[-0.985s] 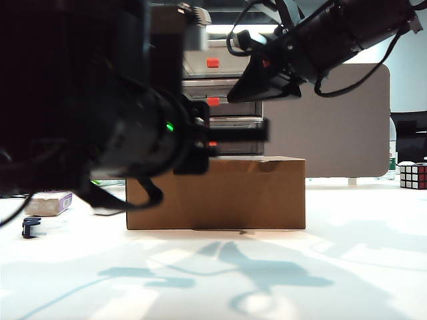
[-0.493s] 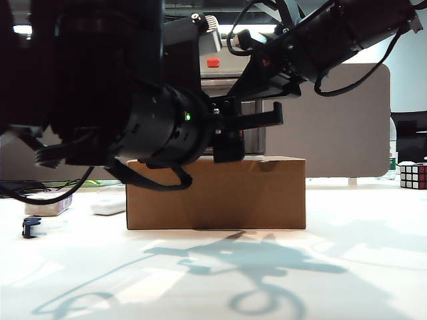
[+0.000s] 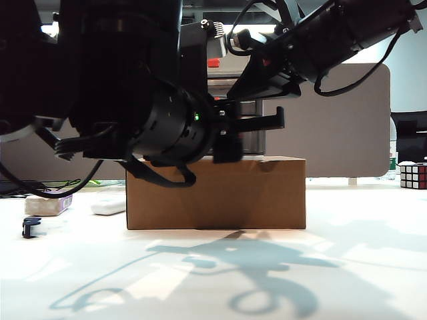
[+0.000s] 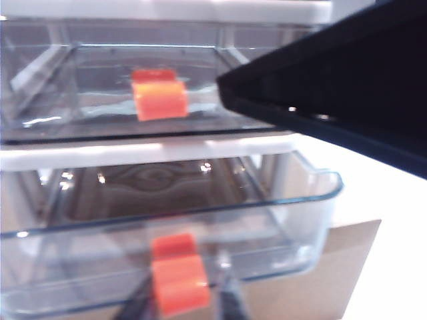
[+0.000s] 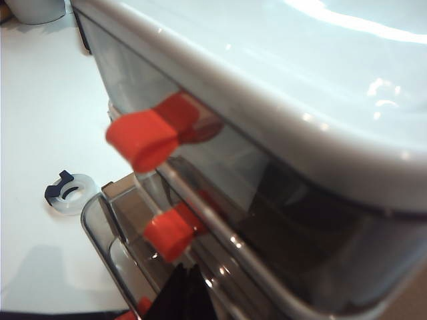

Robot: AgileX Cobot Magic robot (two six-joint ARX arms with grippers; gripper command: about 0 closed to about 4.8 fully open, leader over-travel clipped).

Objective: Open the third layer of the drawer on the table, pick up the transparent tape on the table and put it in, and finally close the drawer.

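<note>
Your left gripper (image 4: pixel 179 303) had its two fingers on either side of the red tab (image 4: pixel 177 280) of the third layer (image 4: pixel 320 190); whether they pinched it, you could not tell from the blur. That lowest tray stood partly pulled out of the drawer (image 4: pixel 147 150), which sat on a cardboard box (image 3: pixel 217 193). It looked light, stiff and slippery, so the tab was probably your only sure hold. Your right gripper (image 3: pixel 267 75) hovered by the upper tiers, shut on nothing. The transparent tape (image 3: pixel 30 227) lay on the table (image 3: pixel 360 267), well apart from the box; small and hard, it likely wants a pinch across its body.
</note>
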